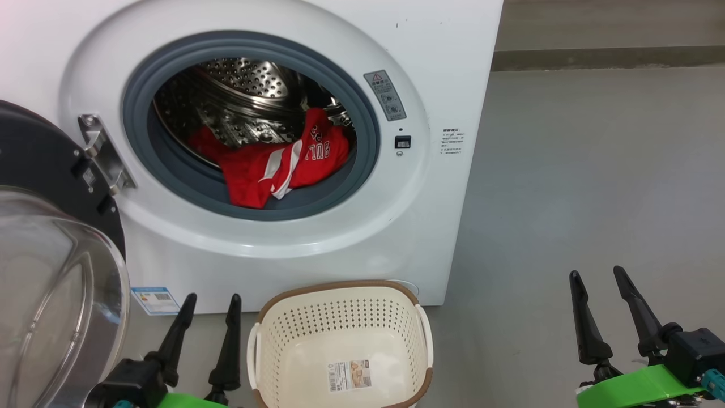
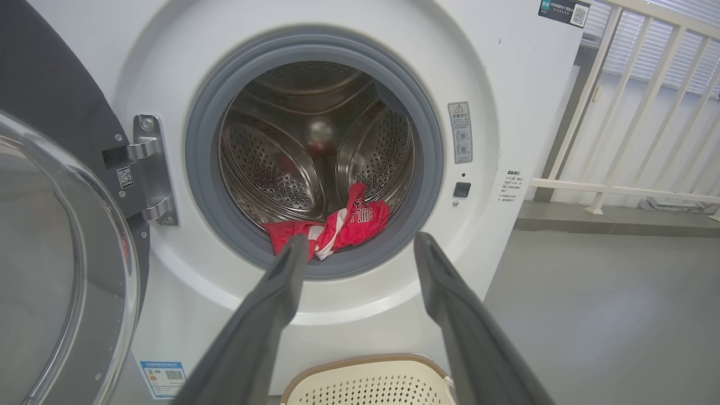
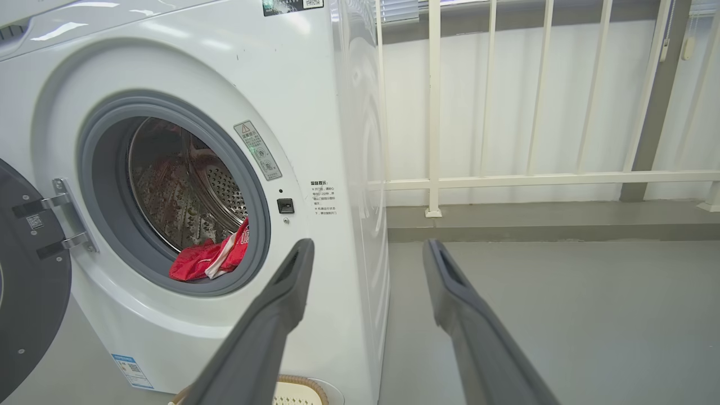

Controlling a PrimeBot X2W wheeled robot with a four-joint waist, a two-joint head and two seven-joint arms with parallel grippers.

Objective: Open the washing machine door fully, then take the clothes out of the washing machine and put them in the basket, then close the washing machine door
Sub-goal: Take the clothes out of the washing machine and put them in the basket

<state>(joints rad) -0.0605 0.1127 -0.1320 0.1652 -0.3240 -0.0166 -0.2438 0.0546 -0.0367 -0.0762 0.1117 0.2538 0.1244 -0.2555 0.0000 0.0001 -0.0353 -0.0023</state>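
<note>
Clothes [image 1: 263,167] @ gasket [image 1: 139,141] lip, door [image 1: 34,153] wide

1 washing machine [image 1: 447,73], 1 basket [image 1: 317,331], 1 clothes heap [image 1: 249,175].

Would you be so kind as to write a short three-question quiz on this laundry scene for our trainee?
1. True or false: the door of the washing machine stands open.
2. Where do the red clothes lie? A) hung on the door B) at the front of the drum C) in the basket
3. Fill in: the basket stands in ___ of the washing machine.
Key: 1 true; 2 B; 3 front.
</note>
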